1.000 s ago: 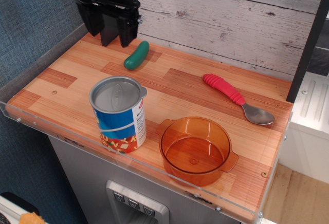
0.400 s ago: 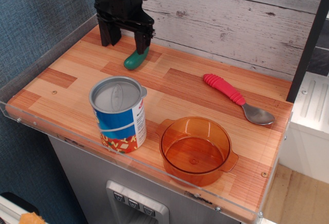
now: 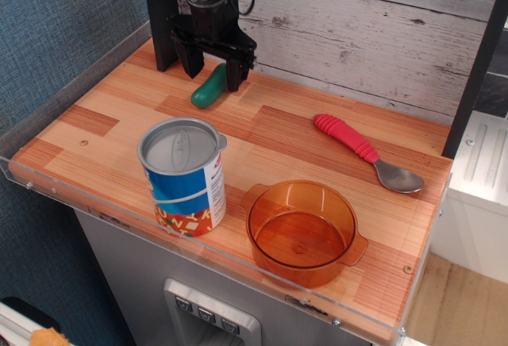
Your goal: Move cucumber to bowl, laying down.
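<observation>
The end effector [image 3: 214,67], jaws apart, straddles the cucumber [image 3: 209,88] on the table [image 3: 278,136]; it should close squarely mid-body before carrying it to the bowl [image 3: 303,232].

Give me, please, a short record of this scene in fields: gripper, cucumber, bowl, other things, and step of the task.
gripper: gripper open, fingers either side of the cucumber's far end
cucumber: cucumber lying on the table, far left, not lifted
bowl: bowl empty, upright, near front edge
other things: tin can left of bowl; spoon at right
step: grasp not yet closed
</observation>
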### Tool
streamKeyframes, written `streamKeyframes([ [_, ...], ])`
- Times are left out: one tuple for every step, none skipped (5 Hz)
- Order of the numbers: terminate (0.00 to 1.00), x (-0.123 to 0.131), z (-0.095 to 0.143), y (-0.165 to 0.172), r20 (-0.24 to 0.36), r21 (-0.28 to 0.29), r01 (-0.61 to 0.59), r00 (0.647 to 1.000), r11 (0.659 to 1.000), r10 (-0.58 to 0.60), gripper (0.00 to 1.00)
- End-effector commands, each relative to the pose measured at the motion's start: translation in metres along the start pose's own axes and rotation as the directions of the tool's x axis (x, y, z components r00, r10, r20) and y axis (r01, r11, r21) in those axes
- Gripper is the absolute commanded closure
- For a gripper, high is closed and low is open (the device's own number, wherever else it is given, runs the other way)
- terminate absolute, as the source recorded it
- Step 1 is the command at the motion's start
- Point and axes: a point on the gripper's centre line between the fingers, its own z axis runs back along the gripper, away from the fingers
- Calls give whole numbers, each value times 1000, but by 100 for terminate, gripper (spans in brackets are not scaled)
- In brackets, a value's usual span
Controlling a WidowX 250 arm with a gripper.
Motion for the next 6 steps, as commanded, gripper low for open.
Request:
streamKeyframes([
  [0, 13, 8, 9, 15, 13, -17, 1000, 1000, 17, 0],
  [0, 9, 6, 15, 6, 8, -56, 998, 998, 56, 0],
  [0, 6, 2, 16, -3, 6, -82, 997, 997, 82, 100],
  [0, 5, 5, 18, 12, -15, -95, 995, 995, 95, 100],
  [0, 3, 19, 18, 26, -17, -97, 995, 995, 98, 100],
  [0, -3, 40, 18, 45, 10, -100, 994, 995, 100, 100],
])
